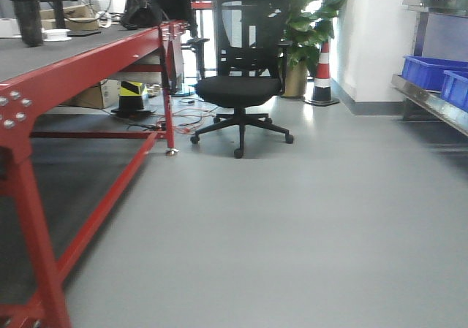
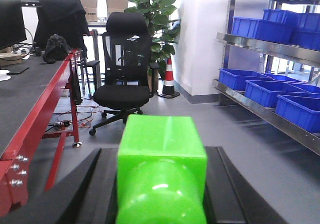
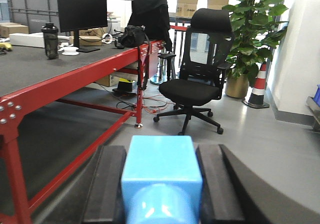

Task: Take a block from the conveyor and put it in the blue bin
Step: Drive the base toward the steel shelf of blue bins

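Note:
In the left wrist view my left gripper [image 2: 161, 186] is shut on a bright green block [image 2: 161, 149], held between its black pads [image 2: 92, 186] above the floor. In the right wrist view my right gripper [image 3: 161, 186] is shut on a light blue block [image 3: 160, 164] between its black pads [image 3: 107, 184]. Several blue bins [image 2: 267, 92] stand on a metal shelf unit at the right, and also show in the front view [image 1: 431, 71]. The conveyor is out of view. Neither gripper shows in the front view.
A red-framed table [image 1: 88, 61] with a dark grey top runs along the left, carrying a monitor and a black bottle [image 1: 27, 14]. A black office chair [image 1: 240, 87], a potted plant [image 1: 307, 21] and a striped cone [image 1: 322, 76] stand ahead on grey floor [image 1: 292, 226].

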Tool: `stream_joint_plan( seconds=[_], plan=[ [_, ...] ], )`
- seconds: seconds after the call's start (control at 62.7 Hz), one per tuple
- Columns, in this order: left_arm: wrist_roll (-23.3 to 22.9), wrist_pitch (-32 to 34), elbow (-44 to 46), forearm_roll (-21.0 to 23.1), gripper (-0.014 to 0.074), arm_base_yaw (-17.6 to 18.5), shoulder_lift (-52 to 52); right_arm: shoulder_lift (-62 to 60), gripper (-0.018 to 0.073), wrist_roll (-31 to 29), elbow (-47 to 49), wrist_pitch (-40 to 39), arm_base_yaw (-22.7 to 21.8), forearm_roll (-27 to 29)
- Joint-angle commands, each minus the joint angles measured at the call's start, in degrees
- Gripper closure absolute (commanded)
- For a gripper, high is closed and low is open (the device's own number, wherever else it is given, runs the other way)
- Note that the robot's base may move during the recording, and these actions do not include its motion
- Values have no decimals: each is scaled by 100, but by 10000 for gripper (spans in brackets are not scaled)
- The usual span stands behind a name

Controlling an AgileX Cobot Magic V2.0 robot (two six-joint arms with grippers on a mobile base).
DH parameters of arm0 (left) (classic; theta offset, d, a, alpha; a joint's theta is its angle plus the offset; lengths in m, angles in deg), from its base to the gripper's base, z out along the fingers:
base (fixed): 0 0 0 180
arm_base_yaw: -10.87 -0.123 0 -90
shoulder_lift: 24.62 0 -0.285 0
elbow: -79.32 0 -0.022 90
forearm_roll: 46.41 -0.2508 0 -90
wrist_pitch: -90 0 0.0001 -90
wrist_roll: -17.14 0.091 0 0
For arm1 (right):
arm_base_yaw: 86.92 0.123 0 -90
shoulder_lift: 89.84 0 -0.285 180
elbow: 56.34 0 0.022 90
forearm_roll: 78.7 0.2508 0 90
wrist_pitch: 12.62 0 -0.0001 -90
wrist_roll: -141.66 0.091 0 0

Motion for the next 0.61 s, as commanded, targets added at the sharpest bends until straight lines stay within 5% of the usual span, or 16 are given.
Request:
stream_joint_plan(
  seconds=[0.0,0.59],
  plan=[
    [17,76,44,-9,707,-23,23,-16,727,-44,-10,-119,-4,-46],
    [17,76,44,-9,707,-23,23,-16,727,-44,-10,-119,-4,-46]
  ],
)
